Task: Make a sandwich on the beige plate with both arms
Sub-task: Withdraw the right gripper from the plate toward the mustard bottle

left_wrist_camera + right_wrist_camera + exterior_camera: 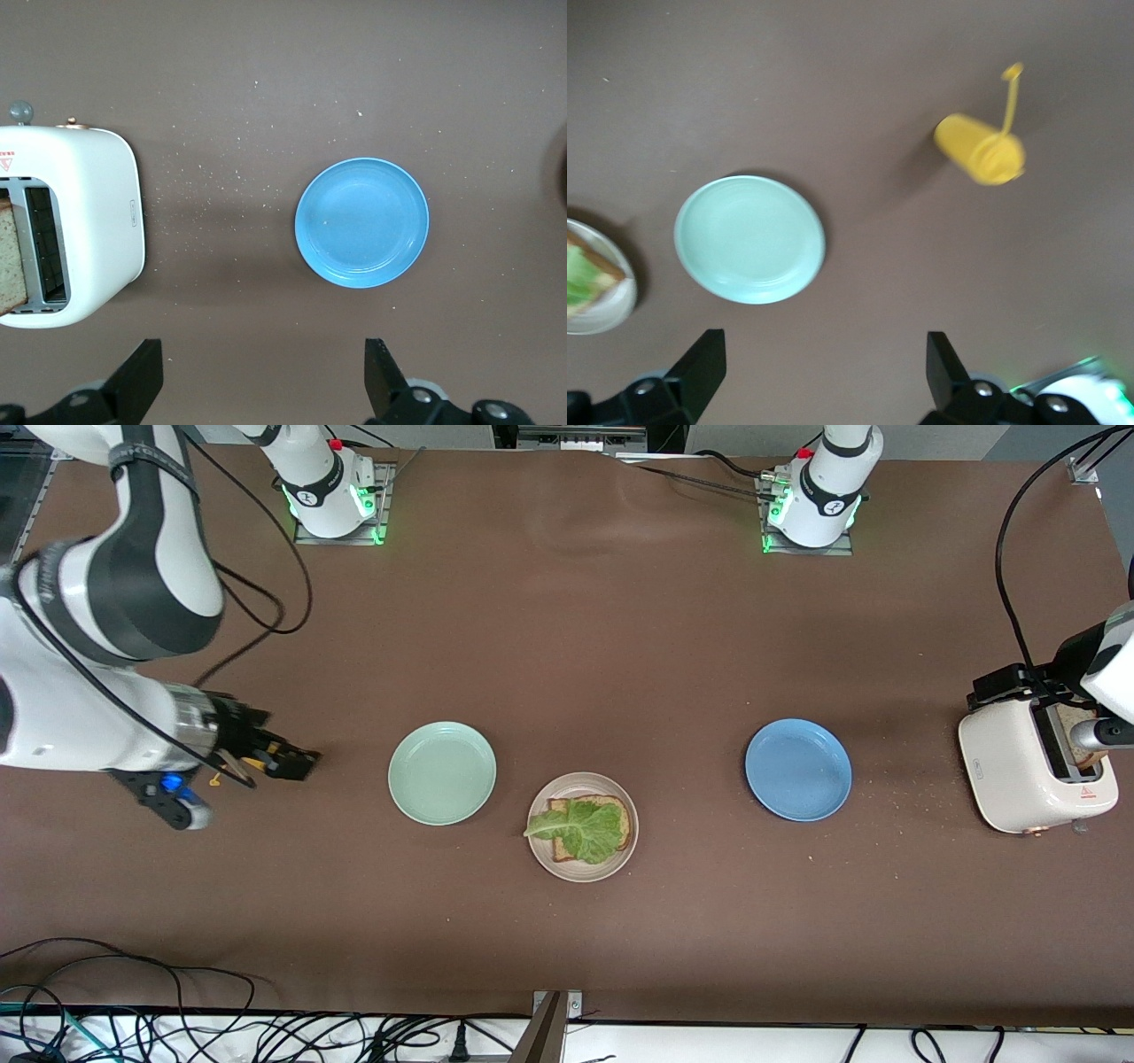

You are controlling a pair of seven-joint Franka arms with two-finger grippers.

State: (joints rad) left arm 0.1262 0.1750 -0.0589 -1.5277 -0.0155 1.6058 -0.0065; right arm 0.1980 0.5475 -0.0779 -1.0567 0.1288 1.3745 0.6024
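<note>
The beige plate [620,856] holds one slice of brown-crusted bread [620,815] with a ruffled green lettuce leaf [580,828] on top. Its edge also shows in the right wrist view [602,314]. A second bread slice [1083,742] stands in a slot of the white toaster [1010,766] at the left arm's end of the table, and it shows in the left wrist view [9,257]. My left gripper [264,372] is open and empty in the air beside the toaster. My right gripper [297,763] is open and empty, beside the mint-green plate [442,772] toward the right arm's end.
A blue plate [798,769] lies between the beige plate and the toaster, with crumbs scattered on the brown table near it. A blurred yellow squeeze bottle [980,149] shows in the right wrist view. Cables lie along the table's near edge [177,992].
</note>
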